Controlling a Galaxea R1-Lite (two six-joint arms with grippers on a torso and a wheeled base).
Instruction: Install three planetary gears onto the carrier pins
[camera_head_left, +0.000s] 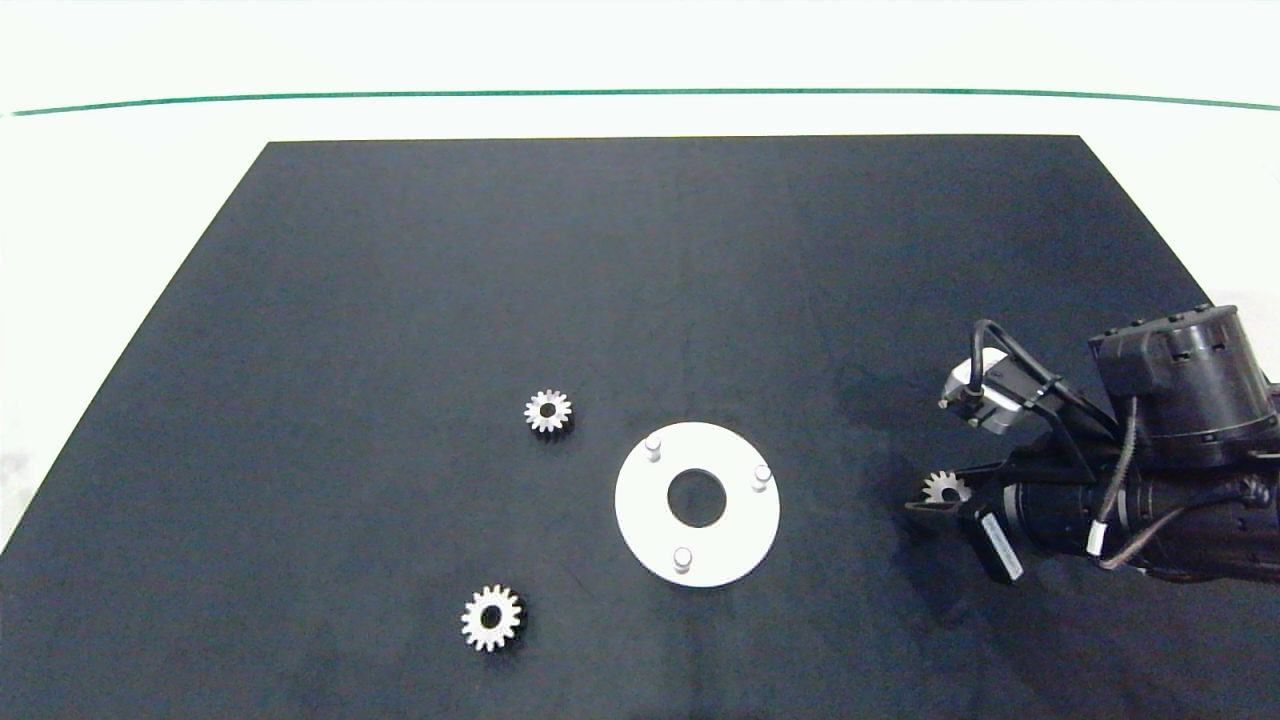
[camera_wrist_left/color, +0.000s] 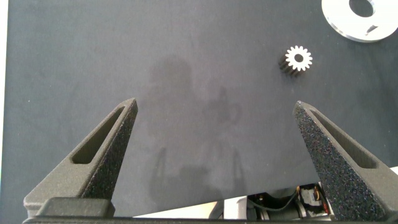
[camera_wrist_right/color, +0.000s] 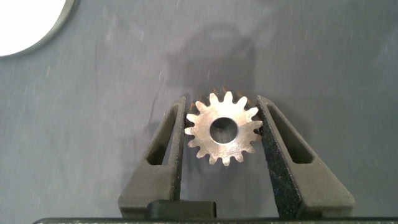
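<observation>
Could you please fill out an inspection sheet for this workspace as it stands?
Surface: dark mat on a pale table.
Job's things: white disc with three bare pins; two gears lie loose on the mat left of it; a third gear sits between the right tool's fingers.
Clutter: nothing seen.
Grippers: right tool shut on the third gear, right of the disc; left tool open over bare mat.
Cables: black cable looped on the right arm.
Surroundings: green line beyond the table.

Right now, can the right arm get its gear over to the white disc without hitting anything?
Probably yes. The right gripper is closed on a gear, and only bare dark mat lies between it and the white disc; all three pins stand empty.
</observation>
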